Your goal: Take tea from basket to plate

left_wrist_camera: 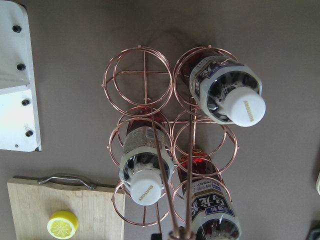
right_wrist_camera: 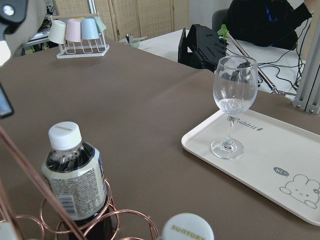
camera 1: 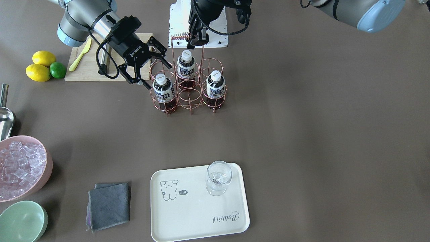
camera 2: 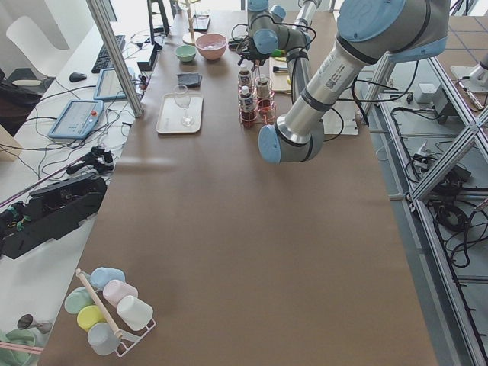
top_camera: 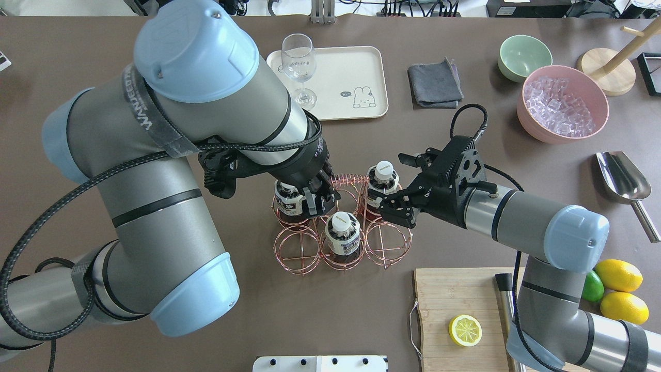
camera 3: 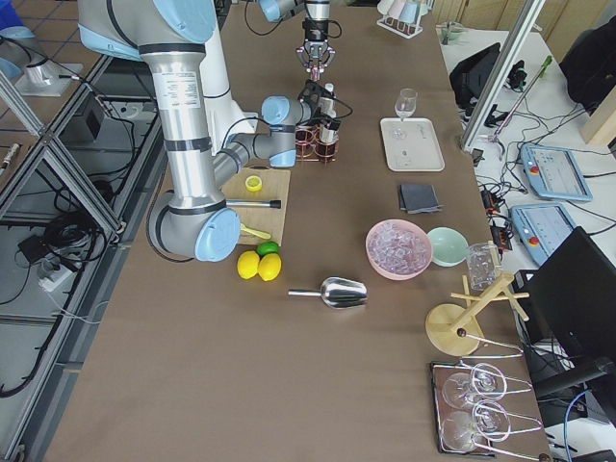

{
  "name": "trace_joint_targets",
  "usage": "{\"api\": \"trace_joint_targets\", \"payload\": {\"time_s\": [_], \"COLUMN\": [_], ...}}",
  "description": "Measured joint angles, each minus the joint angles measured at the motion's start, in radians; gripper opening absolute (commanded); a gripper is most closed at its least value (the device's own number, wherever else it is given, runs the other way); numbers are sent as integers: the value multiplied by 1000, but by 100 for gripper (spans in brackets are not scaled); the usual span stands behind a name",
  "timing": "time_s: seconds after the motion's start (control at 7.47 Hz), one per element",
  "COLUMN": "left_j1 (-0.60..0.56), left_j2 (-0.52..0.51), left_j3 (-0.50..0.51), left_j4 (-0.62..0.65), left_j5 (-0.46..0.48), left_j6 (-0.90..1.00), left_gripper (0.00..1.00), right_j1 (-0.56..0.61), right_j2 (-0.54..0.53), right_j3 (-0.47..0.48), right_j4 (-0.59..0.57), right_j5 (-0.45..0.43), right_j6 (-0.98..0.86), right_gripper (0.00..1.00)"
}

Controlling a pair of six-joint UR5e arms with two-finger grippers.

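The rose-gold wire basket [camera 1: 192, 104] stands mid-table with three tea bottles in its cells [camera 1: 163, 89] [camera 1: 185, 65] [camera 1: 215, 85]. My left gripper [camera 1: 196, 38] is shut on the top of the basket's tall handle; in the overhead view [top_camera: 317, 199] it partly hides one bottle. My right gripper [camera 1: 158, 75] is open, its fingertips on either side of the cap of the nearest tea bottle [top_camera: 384, 178], apparently not touching it. The cream plate [camera 1: 195, 215] lies at the table's far edge and carries an empty wine glass [camera 1: 218, 178].
A wooden cutting board [top_camera: 465, 294] with a lemon half [top_camera: 465, 330] lies by my right arm, with lemons and a lime [camera 1: 42, 65] beyond it. A pink bowl of ice [camera 1: 20, 168], a green bowl [camera 1: 22, 222], a grey cloth [camera 1: 109, 205] and a metal scoop [top_camera: 625, 181] are on the right side.
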Motion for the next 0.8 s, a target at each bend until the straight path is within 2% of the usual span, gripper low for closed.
{"api": "trace_joint_targets", "payload": {"time_s": [0.4,0.67,0.8], "left_j1": [1,1,2], "left_j2": [-1,-2,-4], "left_j3": [6,7,9], "left_j4": [-1,-1,-2], "left_j5": [1,0,0], "left_j6": [0,0,0], "left_gripper": [0,0,0], "right_j1": [9,16,17], "right_j2": [17,21,21], "right_j3": [1,1,1], "right_j4": [-13,-21,-22], "right_j5": [-15,-17,-17], "right_j6": [-12,-16,-16], "right_gripper": [86,62,58]}}
